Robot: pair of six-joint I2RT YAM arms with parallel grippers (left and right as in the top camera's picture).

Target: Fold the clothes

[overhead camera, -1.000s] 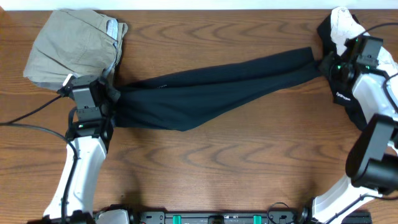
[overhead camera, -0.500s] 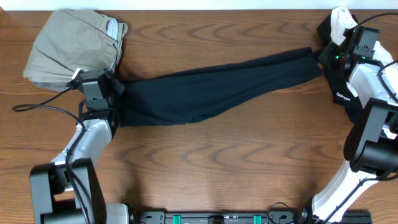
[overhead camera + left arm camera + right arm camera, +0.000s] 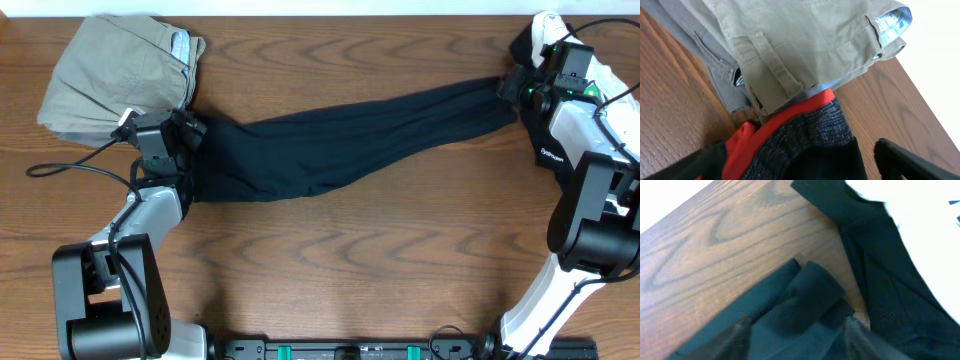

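fingers (image 3: 912,161) straddle outstretched black pants (image 3: 340,135), waistband (image 3: 805,127) red-grey.

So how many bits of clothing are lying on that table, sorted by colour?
Black athletic pants: 1
Khaki trousers: 1
White-and-dark heap at the far right corner, pieces too bunched to separate: 1
Total: 3

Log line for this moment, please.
black pants: stretched out full length | left gripper: open, straddling waistband | right gripper: open, over cuffs | khaki trousers: against waistband
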